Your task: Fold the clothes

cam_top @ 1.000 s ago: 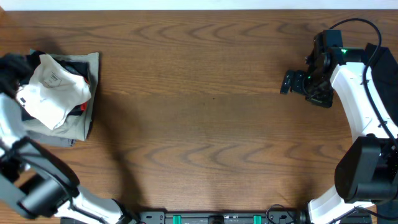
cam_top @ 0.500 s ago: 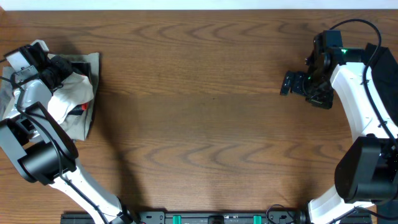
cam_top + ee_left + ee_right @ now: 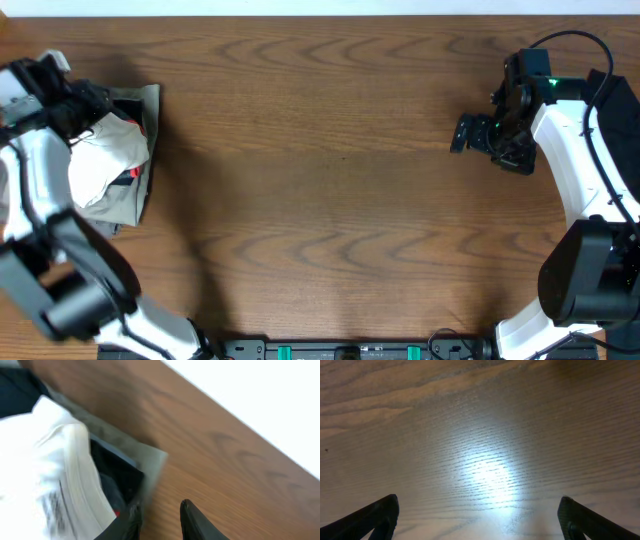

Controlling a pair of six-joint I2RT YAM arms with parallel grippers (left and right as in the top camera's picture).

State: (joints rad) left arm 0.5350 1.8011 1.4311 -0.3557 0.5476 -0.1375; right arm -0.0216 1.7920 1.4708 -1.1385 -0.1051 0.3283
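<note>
Overhead: brown wood-grain table [image 3: 320, 200] with a pale strip along its far edge. A heap of clothing sits at the table's left end. The white T-shirt [image 3: 100, 160] is crumpled on top, an olive-grey garment [image 3: 135, 205] lies beneath, and a black garment [image 3: 125, 102] with a red fleck shows between them. The left arm [image 3: 30, 170], blurred, hangs over the heap. The right arm [image 3: 565, 150] is at the right end, and the right gripper [image 3: 462, 133] is over bare wood, well apart from the clothing. Left wrist: the T-shirt fills the left of the frame, lying on the black garment, with a grey cloth edge under both. To the right is bare wood, then a white band beyond the table edge. The left gripper [image 3: 160, 520] has its jaws narrowly apart with wood showing between, one finger just beside the black garment. Right wrist: bare wood with a bright glare patch. The right gripper's jaws are wide, nothing between.
</note>
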